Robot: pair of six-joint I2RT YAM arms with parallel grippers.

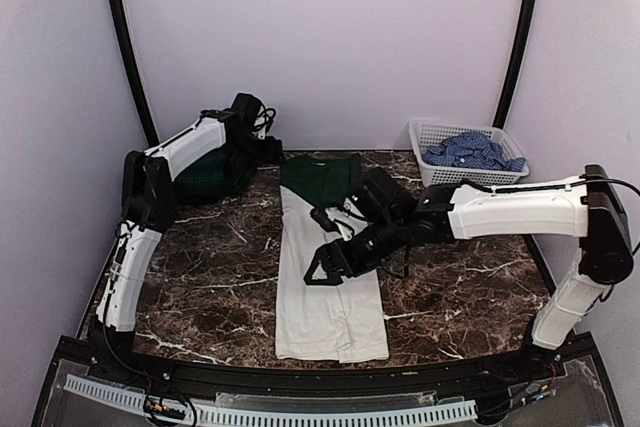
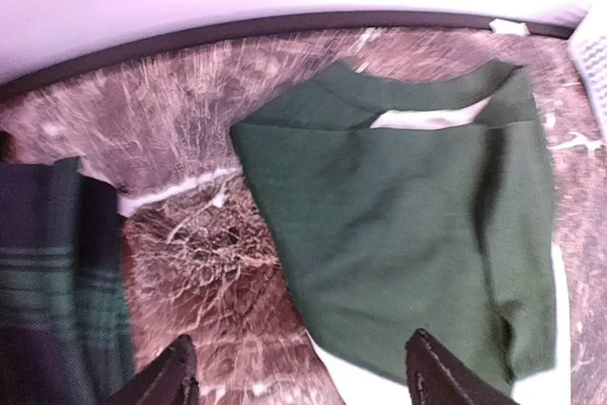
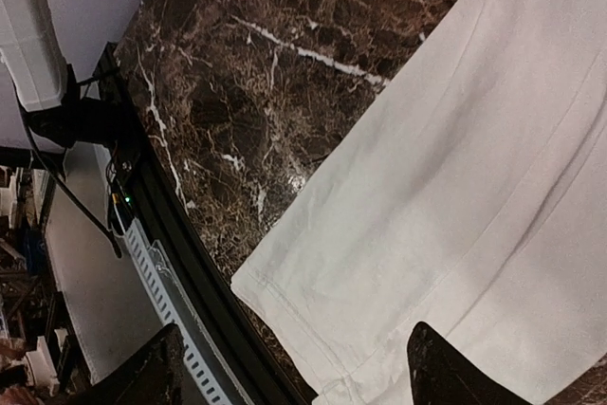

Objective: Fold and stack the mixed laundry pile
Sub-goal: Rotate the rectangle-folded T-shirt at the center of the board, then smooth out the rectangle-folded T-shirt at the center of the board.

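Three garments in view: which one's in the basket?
The blue-and-white checked shirt, bunched in the white basket at far right. The white-and-green garment lies flat in the middle of the table; the dark plaid one sits at its far left.

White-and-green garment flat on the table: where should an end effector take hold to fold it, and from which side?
Probably the near hem, at its corners, coming in low from the near side: the white-and-green garment lies flat as a long strip, green end farthest, so only free edges offer something to pinch.
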